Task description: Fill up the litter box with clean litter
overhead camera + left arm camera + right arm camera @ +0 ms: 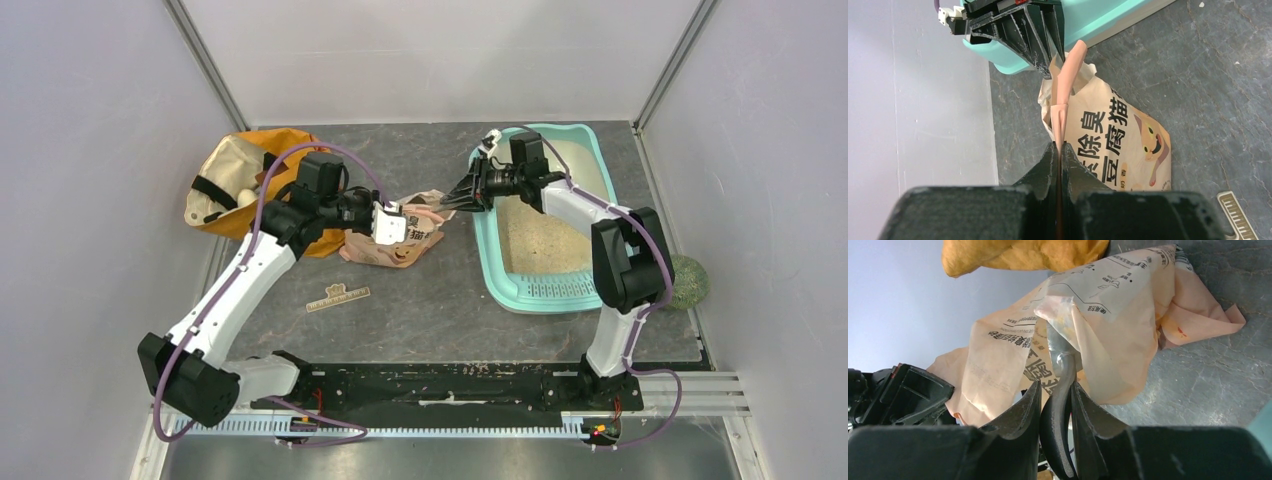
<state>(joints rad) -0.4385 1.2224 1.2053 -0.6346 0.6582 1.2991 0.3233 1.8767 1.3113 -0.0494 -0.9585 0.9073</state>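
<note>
**Scoop level, pouch mouth held up**

The left gripper (pixel 1059 146) is pinched tight on the top edge of the peach-pink printed plastic pouch (pixel 1120 145). The pouch rests on the dark stone-patterned table (pixel 430 310), just beside the large teal-green plastic litter box (pixel 548 292). The right gripper (pixel 1055 386) is clamped on the dark handle of the silver metal scoop (pixel 1060 362), whose bowl is hidden inside the pouch mouth. Pale beige litter granules (pixel 545 240) already cover part of the tray floor. The step looks like drawing a scoopful. The left arm should lift the edge so the mouth gapes. The right arm should draw the scoop out level, clear the rim, then tip over the tray floor.
</note>
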